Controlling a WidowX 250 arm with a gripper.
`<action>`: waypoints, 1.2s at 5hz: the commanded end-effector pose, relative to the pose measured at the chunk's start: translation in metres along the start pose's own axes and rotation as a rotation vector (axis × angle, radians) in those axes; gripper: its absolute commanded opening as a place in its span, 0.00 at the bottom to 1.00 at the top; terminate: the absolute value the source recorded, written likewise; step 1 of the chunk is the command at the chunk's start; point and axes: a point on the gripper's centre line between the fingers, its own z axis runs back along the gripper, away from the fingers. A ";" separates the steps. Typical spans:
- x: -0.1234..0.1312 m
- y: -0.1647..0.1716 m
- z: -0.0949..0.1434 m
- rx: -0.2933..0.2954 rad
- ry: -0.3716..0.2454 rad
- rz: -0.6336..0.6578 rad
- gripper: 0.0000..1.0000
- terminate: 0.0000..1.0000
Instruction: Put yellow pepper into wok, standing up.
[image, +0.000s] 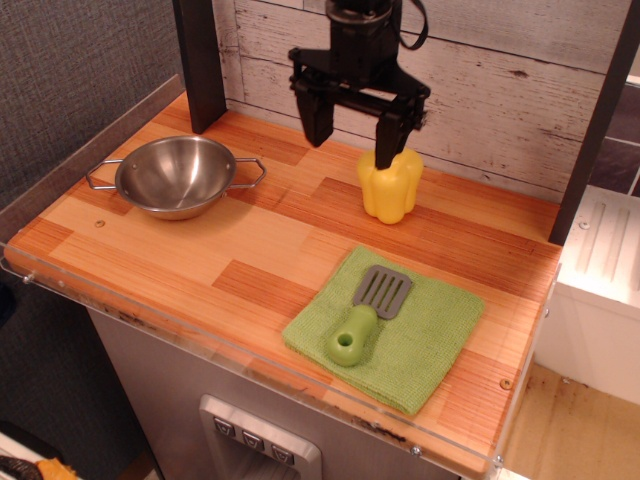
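Your gripper (354, 133) hangs over the back edge of the tabletop with its 2 fingers spread wide and nothing between them; 1 finger (388, 143) crosses the top of the yellow pepper (389, 186), contact unclear. The pepper stands upright on the wood near the back edge, right of centre, well apart from the wok (176, 176), which sits toward the back-left corner. Green cloth (400, 335) lies near the front edge, spatula (366, 312) on it.
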 end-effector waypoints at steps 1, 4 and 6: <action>0.031 -0.005 0.016 -0.016 -0.095 0.004 1.00 0.00; 0.026 -0.014 0.005 -0.021 -0.070 -0.016 1.00 0.00; 0.026 -0.013 0.000 -0.029 -0.060 -0.011 0.00 0.00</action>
